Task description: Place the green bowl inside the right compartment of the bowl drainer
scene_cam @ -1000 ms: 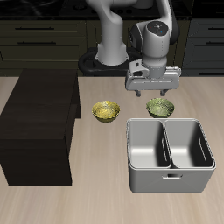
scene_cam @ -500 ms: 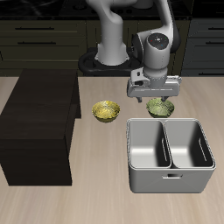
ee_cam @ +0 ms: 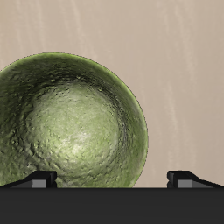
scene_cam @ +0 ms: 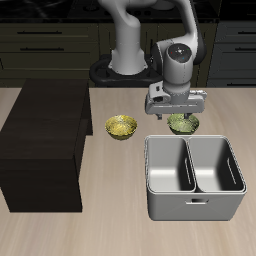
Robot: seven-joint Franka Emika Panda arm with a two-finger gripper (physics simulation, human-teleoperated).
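A dark brown-black box (scene_cam: 42,150) fills the left side of the exterior view, standing on the pale wooden table (scene_cam: 110,230). Just right of it, near the frame's centre, sits a brighter yellow-green bowl (scene_cam: 122,127), well apart from the arm. In the lower right of that view stands the bowl drainer (scene_cam: 194,178), a light-grey tub with two wells parted by a central wall; its right compartment (scene_cam: 168,166) holds nothing that can be seen, and the other well beside it looks the same. Dark cabinet fronts run across the top of the frame behind the robot's base.

The gripper (scene_cam: 178,103) hangs right of centre in the exterior view, directly over the green bowl (scene_cam: 183,123), which rests on the table just above the drainer's back wall in the frame. Nothing lies between the bowl and the drainer.

In the wrist view the two fingertips (ee_cam: 35,179) show spread wide apart, so the jaws stand open and hold nothing. Whether they touch the bowl's rim cannot be told. The green bowl (ee_cam: 70,122) appears large and close there, its speckled inside facing the camera, lying off-centre between the fingers, toward one of them.
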